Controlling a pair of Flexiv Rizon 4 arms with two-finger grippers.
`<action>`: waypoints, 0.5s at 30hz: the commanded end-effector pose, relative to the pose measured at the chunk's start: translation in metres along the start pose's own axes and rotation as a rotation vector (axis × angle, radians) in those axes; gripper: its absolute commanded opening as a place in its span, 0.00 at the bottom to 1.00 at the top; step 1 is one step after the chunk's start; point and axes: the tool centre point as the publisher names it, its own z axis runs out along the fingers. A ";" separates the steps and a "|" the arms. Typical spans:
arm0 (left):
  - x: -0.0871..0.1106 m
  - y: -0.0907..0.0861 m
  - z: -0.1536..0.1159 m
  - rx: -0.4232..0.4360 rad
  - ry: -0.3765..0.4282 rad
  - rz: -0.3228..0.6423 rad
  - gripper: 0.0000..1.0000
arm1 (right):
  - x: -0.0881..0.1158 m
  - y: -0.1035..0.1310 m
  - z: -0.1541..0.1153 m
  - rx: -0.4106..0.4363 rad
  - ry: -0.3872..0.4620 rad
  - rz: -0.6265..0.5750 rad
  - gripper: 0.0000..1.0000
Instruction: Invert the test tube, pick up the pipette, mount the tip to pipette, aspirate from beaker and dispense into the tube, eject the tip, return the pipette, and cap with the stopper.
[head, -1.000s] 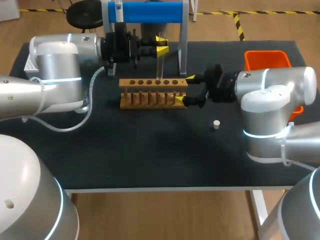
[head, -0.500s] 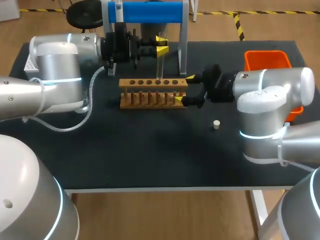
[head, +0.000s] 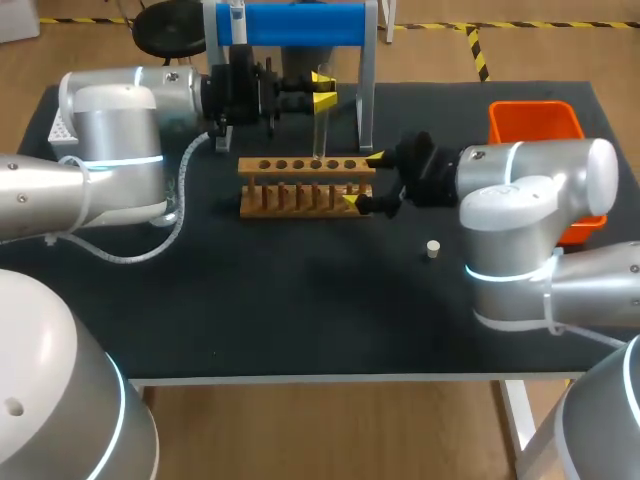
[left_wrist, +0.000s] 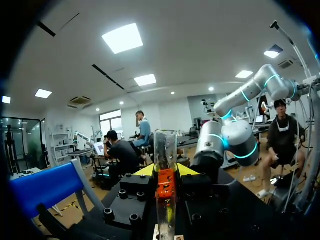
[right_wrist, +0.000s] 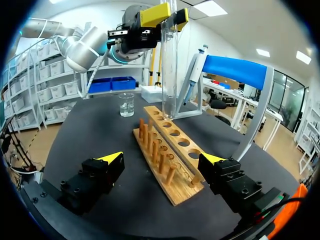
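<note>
My left gripper (head: 322, 90) is shut on a clear test tube (head: 318, 125) held upright, its lower end at a hole of the wooden rack (head: 300, 185). In the left wrist view the tube (left_wrist: 165, 150) stands between the yellow tips of the gripper (left_wrist: 166, 172). My right gripper (head: 362, 180) is open, a finger on each side of the rack's right end. From the right wrist, the rack (right_wrist: 175, 135) runs ahead of that gripper (right_wrist: 161, 160) toward the tube (right_wrist: 169, 65). The pipette (right_wrist: 192, 75) hangs on the blue stand (right_wrist: 232, 70). A small beaker (right_wrist: 126, 105) stands beyond the rack. The stopper (head: 432, 248) lies on the mat.
An orange bin (head: 535, 118) sits at the table's right edge behind my right arm. A white tip box (right_wrist: 152, 92) stands past the beaker. The blue stand (head: 290, 22) rises at the back, just behind the rack.
My right gripper has moved left, so its open fingers now flank the rack's right end. The left arm and the tube have stayed put.
</note>
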 end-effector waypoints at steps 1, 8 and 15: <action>-0.001 0.000 0.000 -0.001 0.003 -0.001 0.00 | 0.002 0.000 0.002 -0.002 -0.007 0.005 1.00; -0.001 0.000 0.000 -0.001 0.003 -0.001 0.00 | 0.002 0.001 0.000 -0.013 -0.005 0.012 1.00; -0.001 0.000 0.000 -0.001 0.003 -0.001 0.00 | 0.002 0.001 0.000 -0.013 -0.005 0.012 1.00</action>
